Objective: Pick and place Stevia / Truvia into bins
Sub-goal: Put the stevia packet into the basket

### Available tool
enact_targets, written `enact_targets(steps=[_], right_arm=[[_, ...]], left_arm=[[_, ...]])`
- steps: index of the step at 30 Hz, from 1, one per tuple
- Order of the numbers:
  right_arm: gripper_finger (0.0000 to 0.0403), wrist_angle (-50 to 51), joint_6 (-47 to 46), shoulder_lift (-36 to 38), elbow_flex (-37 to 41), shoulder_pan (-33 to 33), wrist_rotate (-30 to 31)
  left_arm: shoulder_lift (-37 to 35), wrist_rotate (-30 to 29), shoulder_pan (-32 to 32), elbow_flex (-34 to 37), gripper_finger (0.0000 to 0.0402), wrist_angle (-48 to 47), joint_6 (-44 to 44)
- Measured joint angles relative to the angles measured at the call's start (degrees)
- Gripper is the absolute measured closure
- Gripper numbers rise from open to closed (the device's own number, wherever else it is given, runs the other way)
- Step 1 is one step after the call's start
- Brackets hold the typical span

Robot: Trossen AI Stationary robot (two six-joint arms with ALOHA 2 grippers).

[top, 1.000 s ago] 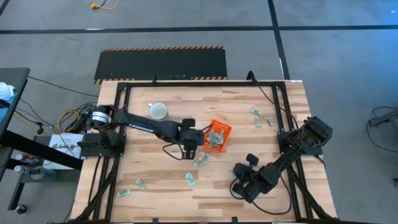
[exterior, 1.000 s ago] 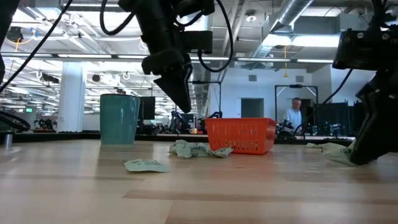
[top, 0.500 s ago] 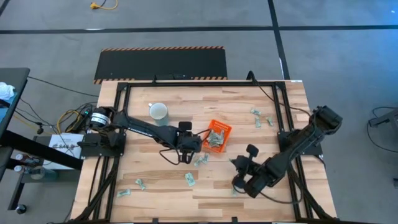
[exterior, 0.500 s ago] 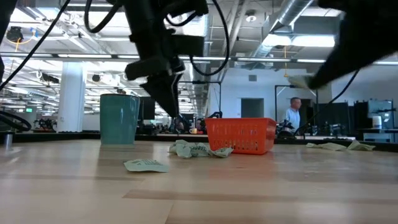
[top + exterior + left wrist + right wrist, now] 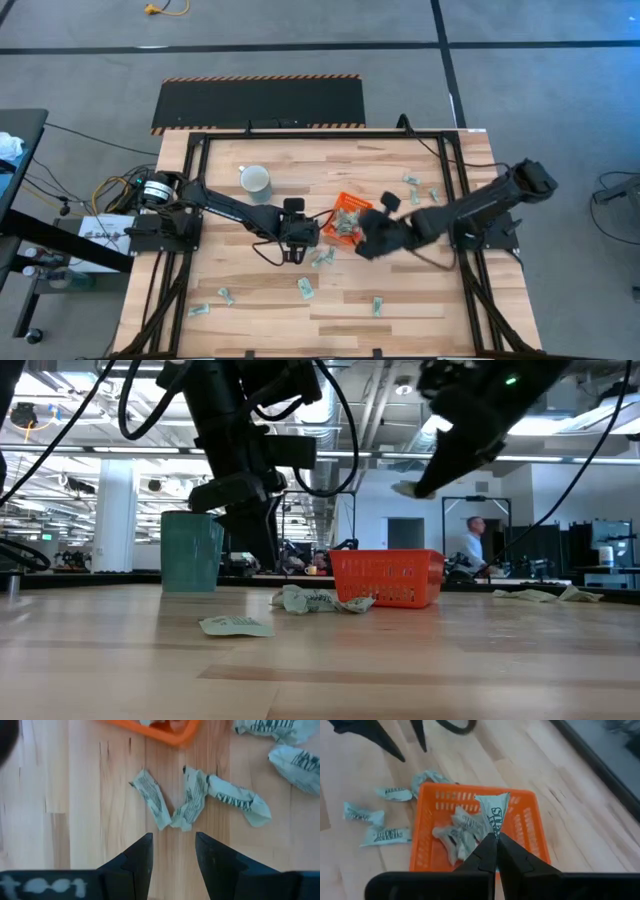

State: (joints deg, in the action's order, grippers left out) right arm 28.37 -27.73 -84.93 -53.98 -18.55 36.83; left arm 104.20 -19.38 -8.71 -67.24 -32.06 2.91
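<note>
The right gripper (image 5: 492, 840) pinches a sachet (image 5: 496, 812) above the bin (image 5: 530, 827); the left gripper (image 5: 172, 852) hovers, fingers apart, over loose sachets (image 5: 192, 802).

The worktop (image 5: 420, 300) is being seen as pale butcher-block wood with a smooth, lightly sheened finish, framed by matt black metal rails. The sachets (image 5: 220, 800) are being shown as thin crinkled paper, matt and printed, while the bin (image 5: 525, 827) is being shown as bright orange moulded plastic with slotted walls and a slight gloss. The fingers (image 5: 137, 865) of the left pincer (image 5: 172, 845) are being presented as dark, matt, smooth plastic, and the mug (image 5: 256, 180) as pale glazed ware.
</note>
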Motion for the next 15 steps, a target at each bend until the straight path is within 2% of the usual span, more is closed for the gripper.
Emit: enact_targets(steps=[5, 10, 15], right_arm=[[0.0399, -5.82, 9.63, 0.0, 0.0, 5.97, -9.93], [0.0399, -6.59, 12.82, -0.32, 0.0, 9.88, -19.96], [0.0395, -6.59, 14.15, -0.61, 0.02, 12.19, -23.3]], left_arm=[[0.0, 0.07, -0.08, 0.0, 0.0265, 0.31, 0.68], [0.0, 0.25, -0.26, 0.0, 0.0265, 0.67, 0.71], [0.0, 0.28, -0.24, 0.0, 0.0265, 1.12, 0.89]])
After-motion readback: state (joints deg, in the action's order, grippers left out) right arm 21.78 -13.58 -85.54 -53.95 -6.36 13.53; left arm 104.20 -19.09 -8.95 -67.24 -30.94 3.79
